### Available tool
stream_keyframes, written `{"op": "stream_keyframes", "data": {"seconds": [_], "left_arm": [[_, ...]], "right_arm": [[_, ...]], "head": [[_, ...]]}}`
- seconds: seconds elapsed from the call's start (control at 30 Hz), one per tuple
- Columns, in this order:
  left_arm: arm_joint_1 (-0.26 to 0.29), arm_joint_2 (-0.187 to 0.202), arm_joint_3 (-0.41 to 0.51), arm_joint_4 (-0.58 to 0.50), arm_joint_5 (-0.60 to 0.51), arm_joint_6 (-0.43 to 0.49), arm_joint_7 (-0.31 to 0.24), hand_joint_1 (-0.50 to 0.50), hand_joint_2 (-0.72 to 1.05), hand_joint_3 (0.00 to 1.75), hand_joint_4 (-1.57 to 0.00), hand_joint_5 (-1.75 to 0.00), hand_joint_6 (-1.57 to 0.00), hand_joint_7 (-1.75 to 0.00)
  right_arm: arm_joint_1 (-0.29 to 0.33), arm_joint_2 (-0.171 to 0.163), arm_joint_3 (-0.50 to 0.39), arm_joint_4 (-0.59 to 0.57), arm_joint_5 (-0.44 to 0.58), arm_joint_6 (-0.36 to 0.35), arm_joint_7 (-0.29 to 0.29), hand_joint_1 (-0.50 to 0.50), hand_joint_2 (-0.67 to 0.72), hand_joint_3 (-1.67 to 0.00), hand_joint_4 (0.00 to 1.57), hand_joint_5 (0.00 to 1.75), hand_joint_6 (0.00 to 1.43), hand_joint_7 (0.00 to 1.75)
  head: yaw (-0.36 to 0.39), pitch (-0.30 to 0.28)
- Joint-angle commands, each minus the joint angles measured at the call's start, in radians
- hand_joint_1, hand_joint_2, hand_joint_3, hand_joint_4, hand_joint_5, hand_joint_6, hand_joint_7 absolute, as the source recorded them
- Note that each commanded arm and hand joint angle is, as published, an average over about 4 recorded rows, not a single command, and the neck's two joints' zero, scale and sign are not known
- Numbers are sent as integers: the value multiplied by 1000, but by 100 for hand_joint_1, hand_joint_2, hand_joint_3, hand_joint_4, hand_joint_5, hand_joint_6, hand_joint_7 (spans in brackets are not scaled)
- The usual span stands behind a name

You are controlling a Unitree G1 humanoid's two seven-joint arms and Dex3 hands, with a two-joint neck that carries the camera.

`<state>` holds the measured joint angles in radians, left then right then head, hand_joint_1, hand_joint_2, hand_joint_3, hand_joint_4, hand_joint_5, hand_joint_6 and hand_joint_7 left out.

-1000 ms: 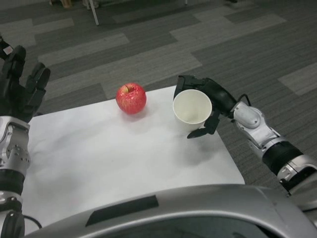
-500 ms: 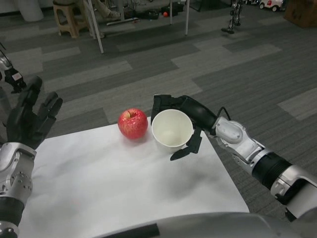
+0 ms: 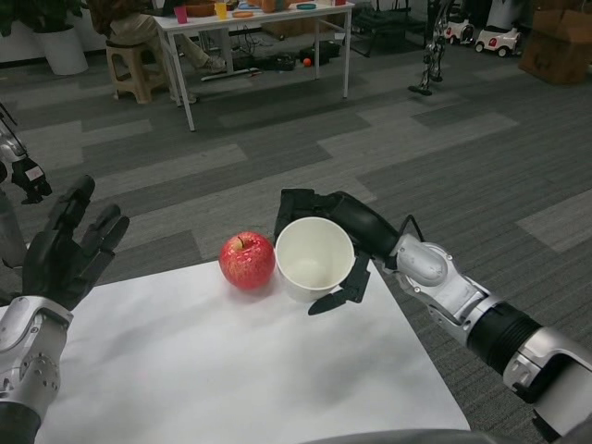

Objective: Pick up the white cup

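Grey carpet tiles (image 3: 444,129) in light/dark strips fill the room behind. Far back, top of view: white folding table (image 3: 254,18) w/ small cups + bits on it, wooden stool (image 3: 129,69) beside it w/ a person's legs (image 3: 176,42) partly seen, white planter (image 3: 63,48) at top left, small wheeled toys (image 3: 481,37) + brown box (image 3: 555,55) top right.

Near: white table (image 3: 231,370) across lower half. Red apple (image 3: 247,261) sits near the far edge, stem up. White cup (image 3: 314,257) just right of the apple, almost touching it, mouth tipped toward the camera so the empty inside shows. Can't tell if cup base rests on the tabletop or is just off it.

Right hand (image 3: 338,245) grasps the cup: fingers wrap round the far side + left rim, thumb comes under the near right side. Silver forearm runs off to bottom right.

Left hand (image 3: 69,248) is at the left edge, off the table's far corner, well apart from apple + cup, palm forward, fingers spread, holding nothing.
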<state>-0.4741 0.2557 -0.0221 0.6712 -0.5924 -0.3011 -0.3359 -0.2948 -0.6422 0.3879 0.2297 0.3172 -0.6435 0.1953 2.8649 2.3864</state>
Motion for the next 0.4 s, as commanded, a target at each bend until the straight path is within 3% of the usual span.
{"op": "stream_keyframes", "data": {"seconds": [0.03, 0.4], "left_arm": [[-3, 8, -2, -2, 6, -7, 0, -41, 87, 9, 0, -21, 0, -14], [-1, 8, -2, -2, 6, -7, -2, -41, 87, 9, 0, -21, 0, -14]], "right_arm": [[-30, -1, 5, -13, 10, 7, -8, 0, -22, -139, 148, 126, 97, 140], [-32, 0, 2, -12, 11, 7, -8, 0, -22, -143, 148, 126, 97, 140]], "head": [[3, 3], [-2, 7]]}}
